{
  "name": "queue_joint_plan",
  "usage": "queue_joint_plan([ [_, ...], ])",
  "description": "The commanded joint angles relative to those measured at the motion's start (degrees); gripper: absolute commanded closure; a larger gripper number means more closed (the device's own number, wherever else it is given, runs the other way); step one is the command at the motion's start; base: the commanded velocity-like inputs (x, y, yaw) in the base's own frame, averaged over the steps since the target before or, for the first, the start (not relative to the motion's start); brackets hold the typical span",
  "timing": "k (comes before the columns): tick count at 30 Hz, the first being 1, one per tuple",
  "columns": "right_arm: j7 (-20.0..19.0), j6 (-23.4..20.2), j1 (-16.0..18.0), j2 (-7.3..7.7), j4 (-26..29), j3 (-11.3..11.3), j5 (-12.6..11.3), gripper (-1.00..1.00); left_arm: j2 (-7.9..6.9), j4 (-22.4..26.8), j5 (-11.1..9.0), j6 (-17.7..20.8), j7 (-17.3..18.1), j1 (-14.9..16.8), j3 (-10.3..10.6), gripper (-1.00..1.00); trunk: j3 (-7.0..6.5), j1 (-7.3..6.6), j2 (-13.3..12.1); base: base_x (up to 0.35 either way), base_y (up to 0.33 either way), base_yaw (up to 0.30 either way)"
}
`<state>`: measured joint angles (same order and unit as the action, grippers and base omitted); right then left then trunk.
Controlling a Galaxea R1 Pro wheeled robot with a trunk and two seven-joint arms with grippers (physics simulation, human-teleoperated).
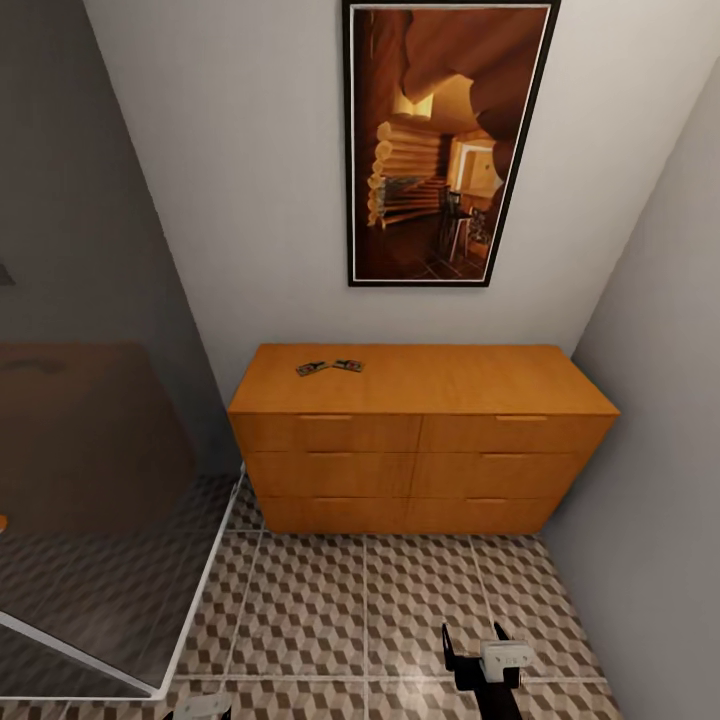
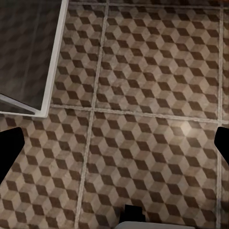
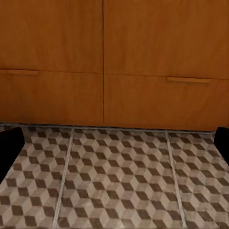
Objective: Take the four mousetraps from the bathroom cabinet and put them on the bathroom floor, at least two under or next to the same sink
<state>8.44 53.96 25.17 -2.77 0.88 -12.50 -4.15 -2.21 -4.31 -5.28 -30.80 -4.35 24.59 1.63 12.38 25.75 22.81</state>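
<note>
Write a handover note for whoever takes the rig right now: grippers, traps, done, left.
Left gripper: open, empty, over the floor.
Right gripper: open, empty, low, facing the cabinet drawers.
Traps: two lie on the cabinet top, toward its left rear. The other two: not seen from here.
Done: none seen on the tiles.
Left: pick up both, find the rest, and set all four on the floor, at least two by the same sink.

The cabinet looks like smooth orange-brown wood with a soft satin finish, and its bar handles are of the same wood. The bathroom floor is of matt printed tiles with pale grout. The shower screen is glossy dark glass in a thin white frame.
</note>
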Motion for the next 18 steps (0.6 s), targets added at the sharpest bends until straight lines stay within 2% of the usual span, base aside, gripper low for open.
queue_joint_plan([
  [1,0.2,0.1,0.1,-0.35,0.0,-0.4,-0.5,-1.00,0.01,-0.2,-0.5,-0.4,0.1,0.1,0.2,-1.00,0.11,0.03,0.1,0.000,0.000,0.000],
  [4,0.3,-0.1,0.1,-1.14,0.0,-0.4,-0.5,-1.00,0.04,-0.3,-0.5,-0.3,0.1,0.1,0.2,-1.00,0.11,0.03,0.1,0.000,0.000,0.000],
  [15,0.2,-0.2,0.1,-1.36,0.0,-0.4,-0.4,-1.00,0.19,-0.2,-0.3,-0.4,0.3,0.1,0.3,-1.00,0.11,0.03,0.1,0.000,0.000,0.000],
  [18,0.2,-0.6,0.1,-1.40,0.2,-0.8,-0.3,-1.00,0.86,0.1,-0.1,0.3,0.1,0.1,0.2,-1.00,0.11,0.03,0.1,0.000,0.000,0.000],
])
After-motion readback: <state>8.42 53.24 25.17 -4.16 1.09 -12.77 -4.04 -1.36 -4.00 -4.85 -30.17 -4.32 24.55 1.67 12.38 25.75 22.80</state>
